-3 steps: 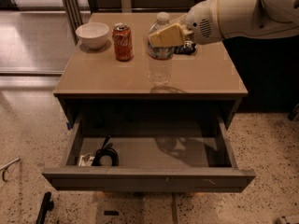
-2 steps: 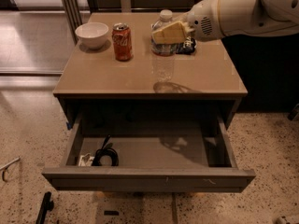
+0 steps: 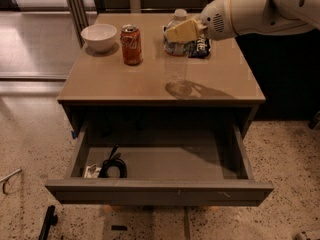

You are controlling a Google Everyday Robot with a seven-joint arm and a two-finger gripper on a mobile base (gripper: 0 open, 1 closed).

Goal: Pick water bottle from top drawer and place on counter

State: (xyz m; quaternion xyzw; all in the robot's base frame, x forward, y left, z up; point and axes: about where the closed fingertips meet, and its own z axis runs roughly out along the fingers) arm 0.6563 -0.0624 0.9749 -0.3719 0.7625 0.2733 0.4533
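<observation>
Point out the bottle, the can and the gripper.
bottle [image 3: 176,64], camera view, clear lower body.
can [image 3: 132,46], camera view, red side.
gripper [image 3: 176,34], camera view, between fingertips, clamped round the bottle's upper part.

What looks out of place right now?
Nothing spilled or tipped. The end effector grips the bottle upright over the counter; can and bowl stand upright. Only the drawer hangs open, a black cable in its front-left corner.

clear water bottle upright over the tan counter — clasped by the pincer — top drawer open.
</observation>
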